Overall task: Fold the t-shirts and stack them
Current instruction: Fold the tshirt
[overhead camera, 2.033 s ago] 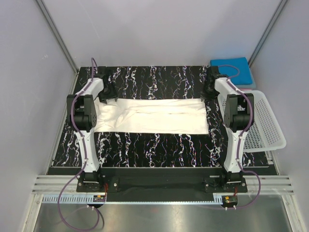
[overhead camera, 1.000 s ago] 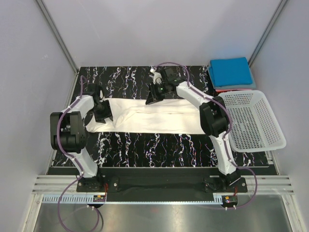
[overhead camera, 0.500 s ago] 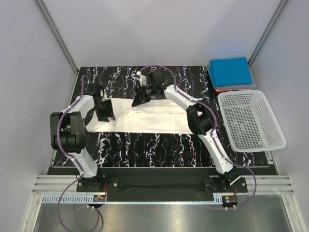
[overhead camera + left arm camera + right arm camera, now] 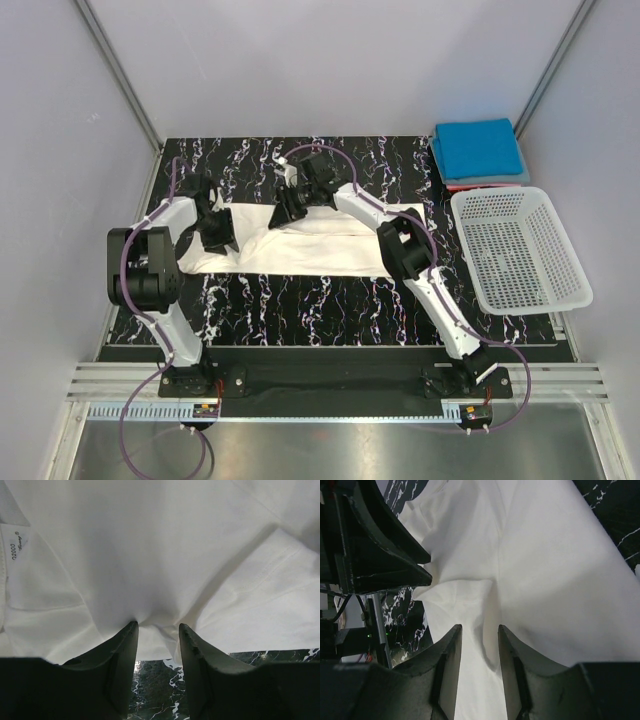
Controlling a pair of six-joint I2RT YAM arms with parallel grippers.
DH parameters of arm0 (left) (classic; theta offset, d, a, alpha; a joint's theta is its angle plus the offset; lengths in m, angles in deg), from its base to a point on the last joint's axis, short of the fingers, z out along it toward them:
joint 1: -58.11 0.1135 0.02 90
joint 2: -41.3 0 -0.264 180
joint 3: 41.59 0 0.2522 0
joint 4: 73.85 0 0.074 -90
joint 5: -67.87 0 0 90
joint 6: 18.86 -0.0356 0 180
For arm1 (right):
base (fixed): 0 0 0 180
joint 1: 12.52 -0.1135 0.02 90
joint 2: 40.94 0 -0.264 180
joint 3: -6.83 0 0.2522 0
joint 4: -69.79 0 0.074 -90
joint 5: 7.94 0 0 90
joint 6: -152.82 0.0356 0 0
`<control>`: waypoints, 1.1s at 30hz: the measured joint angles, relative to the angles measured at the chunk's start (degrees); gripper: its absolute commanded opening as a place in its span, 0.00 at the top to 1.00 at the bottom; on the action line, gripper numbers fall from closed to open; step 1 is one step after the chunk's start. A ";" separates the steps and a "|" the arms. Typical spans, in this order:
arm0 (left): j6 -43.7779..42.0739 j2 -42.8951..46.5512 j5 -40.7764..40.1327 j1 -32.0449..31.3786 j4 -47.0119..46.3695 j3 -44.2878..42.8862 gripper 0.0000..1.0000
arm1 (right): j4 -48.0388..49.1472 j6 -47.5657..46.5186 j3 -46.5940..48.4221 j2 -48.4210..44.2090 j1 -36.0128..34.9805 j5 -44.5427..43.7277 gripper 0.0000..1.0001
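Note:
The white t-shirt (image 4: 330, 250) lies as a long folded strip across the black marbled table (image 4: 300, 310). My left gripper (image 4: 217, 232) is at its left end, closing on a bunched edge of the cloth (image 4: 150, 545), with the fingertips (image 4: 131, 630) just above the table. My right gripper (image 4: 288, 207) is over the strip's far left part, part open around a raised fold of the white t-shirt (image 4: 545, 580). The bright blue t-shirt (image 4: 478, 145) lies folded at the back right corner. A thin edge of the red t-shirt (image 4: 470, 185) shows under it.
A white lattice basket (image 4: 520, 250) stands at the table's right edge. The right arm reaches diagonally over the shirt's right half. The left arm's black body (image 4: 375, 545) shows close by in the right wrist view. A neck label (image 4: 14, 550) shows in the left wrist view.
My right gripper has swept from the table's far right corner leftwards over the shirt. My left gripper has stayed at the shirt's left end.

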 measured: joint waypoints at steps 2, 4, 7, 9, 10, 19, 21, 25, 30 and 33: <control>0.04 -0.63 -0.02 0.00 0.02 -0.02 0.58 | 0.57 0.11 0.52 0.15 -0.17 0.11 0.57; 0.20 -1.11 -0.04 0.00 0.02 -0.02 0.62 | 0.87 0.31 1.31 0.35 -0.28 0.24 0.57; 0.35 -1.46 -0.15 0.00 0.07 -0.09 0.64 | 1.81 0.87 2.54 0.94 -0.28 1.07 0.57; 0.39 -1.64 -0.33 0.00 0.09 -0.17 0.64 | 2.19 1.25 2.91 1.33 -0.31 1.31 0.57; 0.46 -1.68 -0.39 0.00 0.11 -0.20 0.64 | 2.32 1.49 3.17 1.62 -0.31 1.42 0.56; 1.05 -1.68 -1.18 0.00 0.57 -0.55 0.66 | 2.56 2.75 4.74 3.78 -0.37 1.42 0.56; 1.18 -1.68 -1.22 0.00 0.61 -0.83 0.66 | 2.58 2.97 4.79 3.93 -0.48 1.44 0.57; 1.57 -1.68 -1.62 0.00 0.76 -0.87 0.66 | 2.71 3.10 4.81 3.96 -0.83 1.36 0.64; 2.12 -1.68 -2.34 0.00 1.03 -0.87 0.65 | 3.34 3.41 4.81 3.96 -1.07 1.05 0.89; 2.54 -1.68 -3.63 0.00 1.53 -0.87 0.65 | 4.07 3.82 4.79 3.96 -1.07 1.01 1.00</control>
